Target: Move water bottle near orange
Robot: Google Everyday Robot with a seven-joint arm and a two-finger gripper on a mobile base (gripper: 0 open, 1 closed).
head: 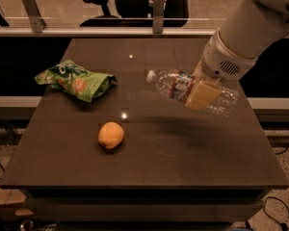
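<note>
The water bottle, clear and ribbed with a red-and-blue label and a pale cap pointing left, hangs on its side above the right half of the dark table; its shadow falls on the table below it. My gripper comes in from the upper right and is shut on the bottle's middle, one tan finger across its front. The orange, small and round, lies on the table at front left, well apart from the bottle.
A green snack bag with orange print lies at the table's left, behind the orange. A glass rail with metal posts runs behind the table. An office chair stands beyond it.
</note>
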